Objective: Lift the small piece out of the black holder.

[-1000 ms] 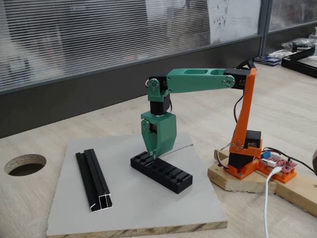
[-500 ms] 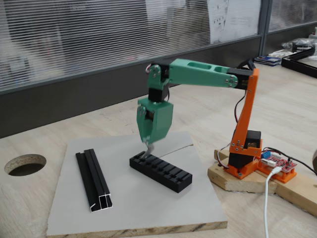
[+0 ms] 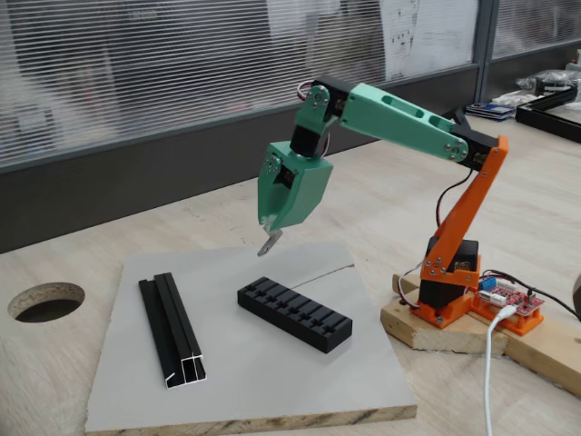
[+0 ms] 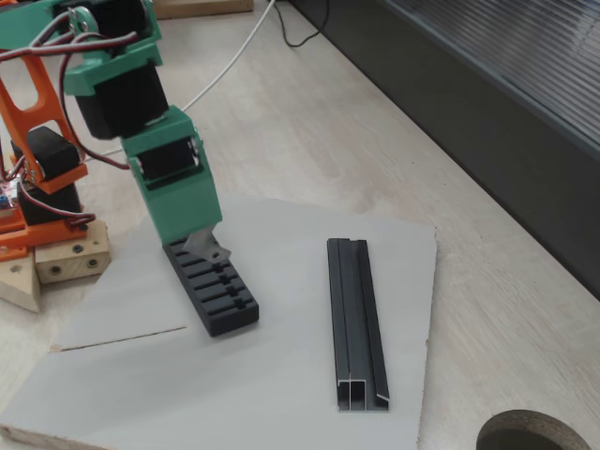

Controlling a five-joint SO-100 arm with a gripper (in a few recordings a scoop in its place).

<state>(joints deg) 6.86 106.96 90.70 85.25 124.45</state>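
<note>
The green arm has risen from the black holder (image 3: 295,314), where its tip sat in the end slots a second ago, and now hangs well above it. The pincer (image 3: 270,239) is clamped on the small piece (image 3: 269,243), a silvery tab jutting from its tip, also seen in the other fixed view (image 4: 208,246). The lift looks done; the grooved rail (image 3: 172,329) lies untouched on the grey board (image 3: 272,381).
</note>
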